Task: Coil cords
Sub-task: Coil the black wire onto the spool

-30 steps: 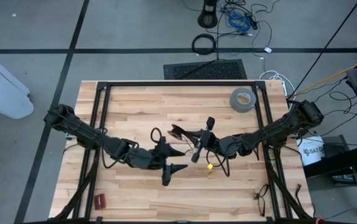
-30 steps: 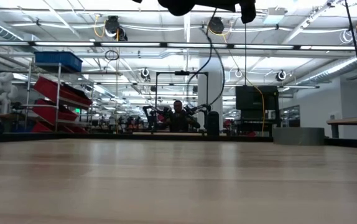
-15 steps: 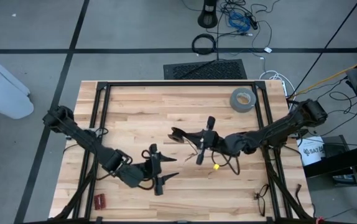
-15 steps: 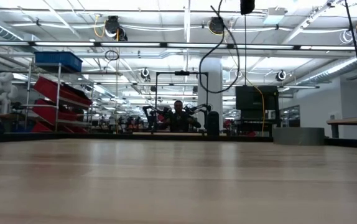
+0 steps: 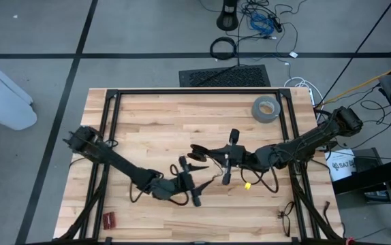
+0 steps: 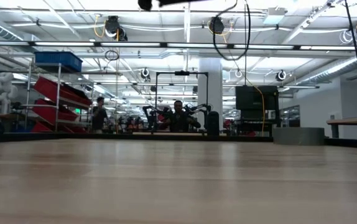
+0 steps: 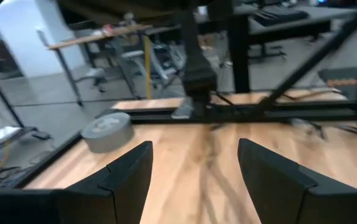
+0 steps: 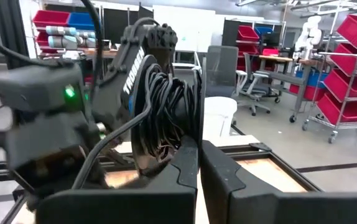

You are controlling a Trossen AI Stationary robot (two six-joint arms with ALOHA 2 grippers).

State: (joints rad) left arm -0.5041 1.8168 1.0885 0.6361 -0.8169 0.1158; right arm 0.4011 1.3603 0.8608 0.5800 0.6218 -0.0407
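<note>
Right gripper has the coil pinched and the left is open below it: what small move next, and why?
Probably bring the open left gripper up to the loose cord tail hanging under the right gripper, which is shut on the coil; the trailing length is not wound yet.

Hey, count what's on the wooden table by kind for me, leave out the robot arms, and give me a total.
Coiled black cord: 1
Grey tape roll: 1
Small red object: 1
Total: 3
</note>
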